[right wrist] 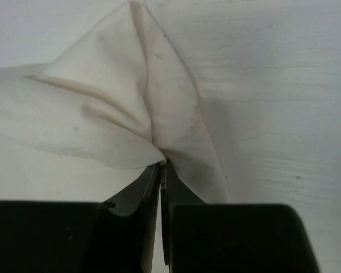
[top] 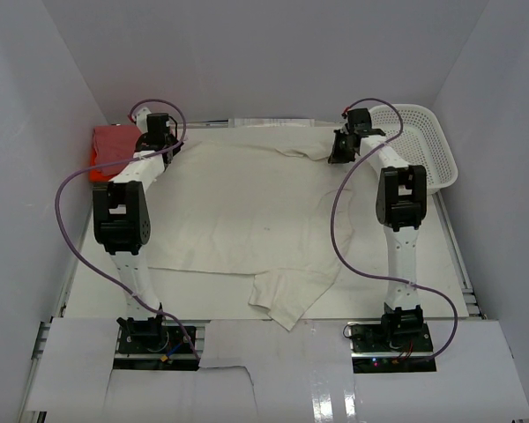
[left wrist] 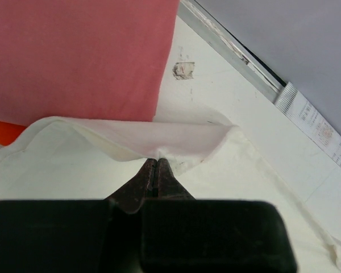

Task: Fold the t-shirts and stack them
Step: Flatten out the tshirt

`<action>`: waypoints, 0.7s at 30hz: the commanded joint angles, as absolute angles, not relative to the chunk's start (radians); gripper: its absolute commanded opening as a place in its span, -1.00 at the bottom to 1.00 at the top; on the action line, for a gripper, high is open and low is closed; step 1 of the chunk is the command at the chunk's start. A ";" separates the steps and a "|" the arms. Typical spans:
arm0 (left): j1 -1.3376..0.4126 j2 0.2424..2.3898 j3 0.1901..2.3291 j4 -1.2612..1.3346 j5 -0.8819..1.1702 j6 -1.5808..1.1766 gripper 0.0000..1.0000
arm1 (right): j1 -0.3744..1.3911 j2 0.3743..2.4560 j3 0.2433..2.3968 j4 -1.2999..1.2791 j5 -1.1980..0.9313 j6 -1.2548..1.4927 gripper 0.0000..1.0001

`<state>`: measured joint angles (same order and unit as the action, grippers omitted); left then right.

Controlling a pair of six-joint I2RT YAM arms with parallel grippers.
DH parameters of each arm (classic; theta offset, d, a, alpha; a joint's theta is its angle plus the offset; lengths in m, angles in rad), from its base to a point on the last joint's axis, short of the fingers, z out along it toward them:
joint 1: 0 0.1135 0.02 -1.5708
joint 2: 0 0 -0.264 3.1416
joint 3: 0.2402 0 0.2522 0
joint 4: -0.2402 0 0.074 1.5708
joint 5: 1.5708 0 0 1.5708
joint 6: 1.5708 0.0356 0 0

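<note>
The cream shirt [top: 247, 211] lies spread open across the middle of the table [top: 441, 264], reaching from near its far edge down toward the near edge, where 1 sleeve lies rumpled and partly turned over on itself. The left gripper [top: 156, 141] sits at the shirt's far-left corner, its 2 fingers clenched tip to tip on a raised lip of cream cloth; the left wrist view shows that edge lifted and curled over just ahead of the tips. Right beside it, in the table's far-left corner, rests the folded pink shirt [top: 115, 141], lying on top of the orange shirt [top: 94, 173] (only a narrow strip of orange shows past the pink one's edge). The curled cream edge reaches up to the pink shirt and overlaps the orange strip in the wrist view. The right gripper [top: 342, 152] is at the shirt's far-right corner, likewise clamped, pinching a bunch of cream cloth that fans out in creases from its tips and stands up off the table. The white basket [top: 428, 145] stands in the table's far-right corner, just beside that gripper.
</note>
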<state>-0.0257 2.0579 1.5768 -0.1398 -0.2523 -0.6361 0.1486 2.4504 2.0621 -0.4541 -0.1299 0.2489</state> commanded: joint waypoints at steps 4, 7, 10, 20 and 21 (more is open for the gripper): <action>-0.063 2.017 1.574 -0.114 -0.270 -0.650 -1.00 | 0.060 2.407 1.984 -0.545 -0.019 0.203 -0.85; -0.080 2.028 1.578 -0.112 -0.270 -0.653 -1.00 | 0.040 2.392 1.973 -0.546 -0.023 0.204 -0.85; -0.092 2.048 1.600 -0.112 -0.265 -0.653 -1.00 | 0.040 2.387 1.973 -0.540 -0.050 0.201 -0.84; -0.094 2.197 1.770 -0.100 -0.160 -0.620 -1.00 | 0.041 2.375 2.082 -0.560 -0.107 0.187 -0.85; -0.094 2.207 1.784 -0.100 -0.163 -0.621 -1.00 | 0.041 2.369 2.098 -0.560 -0.116 0.187 -0.85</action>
<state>-0.0933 2.2055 1.7309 -0.1093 -0.1814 -0.6315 0.0441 2.4035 2.0338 -0.5304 -0.1024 0.2123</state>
